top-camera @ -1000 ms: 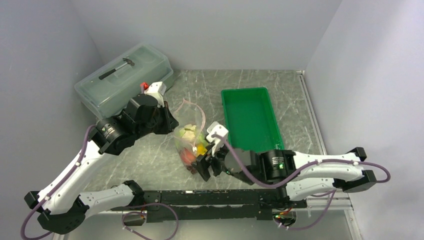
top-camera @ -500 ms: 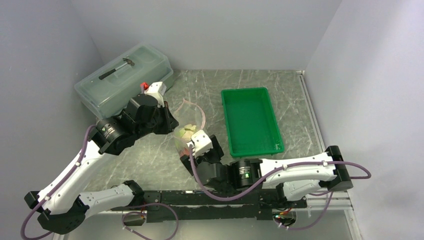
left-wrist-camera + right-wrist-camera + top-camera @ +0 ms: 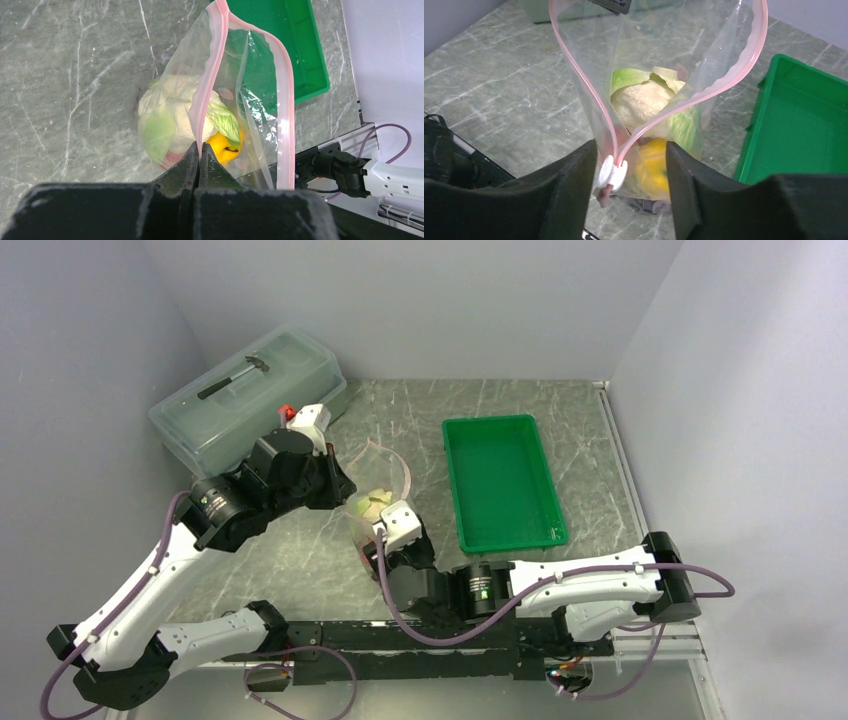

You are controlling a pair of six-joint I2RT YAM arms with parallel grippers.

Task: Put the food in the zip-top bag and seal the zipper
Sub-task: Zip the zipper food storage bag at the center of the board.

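The left pincer [image 3: 200,149] has its two matte black fingers pressed together on the zipper [image 3: 286,130], a thin, pale pink, ridged strip. It pinches the strip at one side of the mouth of the zip-top bag [image 3: 255,115]. Just beyond those fingertips the clear film bulges outward, glossy and creased. Behind the film sits the cauliflower [image 3: 170,107], lumpy and white with smooth pale green leaves. Beside it, close to the fingertips, is the glossy yellow bell pepper. A pink-red rounded piece shows under the cauliflower, too hidden to name.

The right pincer [image 3: 631,147] has broad, rounded black fingers that stand apart on either side of the bag's other corner. There the two pink strips meet in a small white plastic slider [image 3: 611,172]. The slider lies between the fingers, close against the one at the left of the wrist view; whether they touch cannot be told. Away from this pincer the strips spread into a wide loop, so the mouth gapes.

Beyond the right pincer and to its right lies a green tray [image 3: 804,130], a smooth, rigid rectangle with raised walls. The table [image 3: 499,85] is grey-green and marbled with pale veins. Past the left pincer stands a translucent lidded box [image 3: 290,370] with rounded corners, with a dark hammer-shaped tool [image 3: 235,375] on its lid.
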